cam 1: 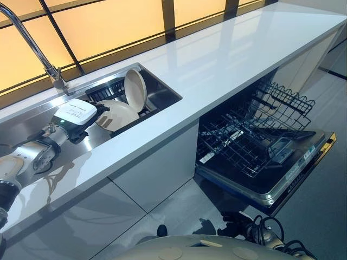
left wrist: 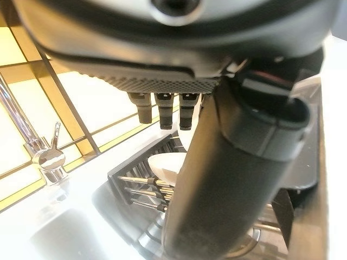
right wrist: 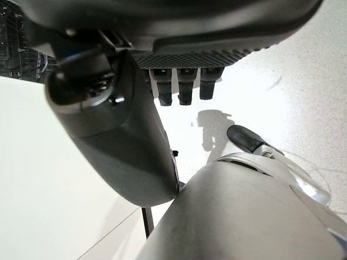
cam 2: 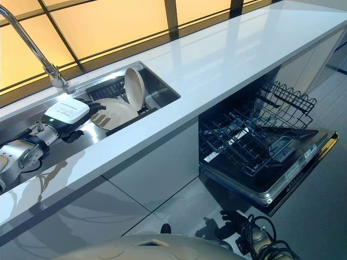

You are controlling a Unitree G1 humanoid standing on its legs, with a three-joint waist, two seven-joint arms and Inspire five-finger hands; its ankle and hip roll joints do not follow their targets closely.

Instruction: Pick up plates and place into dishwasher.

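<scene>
left hand [cam 1: 89, 116] fingers relaxed, holding nothing, close to flat plate [cam 1: 116, 114] in sink [cam 1: 162, 95] rack | upright plate [cam 1: 135, 89] just beyond | right hand [right wrist: 179, 81] idle, relaxed, near floor

Plates [cam 1: 123, 105] in sink [cam 1: 162, 93], left of open dishwasher [cam 1: 260, 146]; faucet [cam 1: 38, 51] behind sink.

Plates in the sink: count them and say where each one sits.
2. One plate stands upright on edge in the dark rack inside the sink. The other plate leans low beside it, at the left hand. More could be hidden behind that hand.
</scene>
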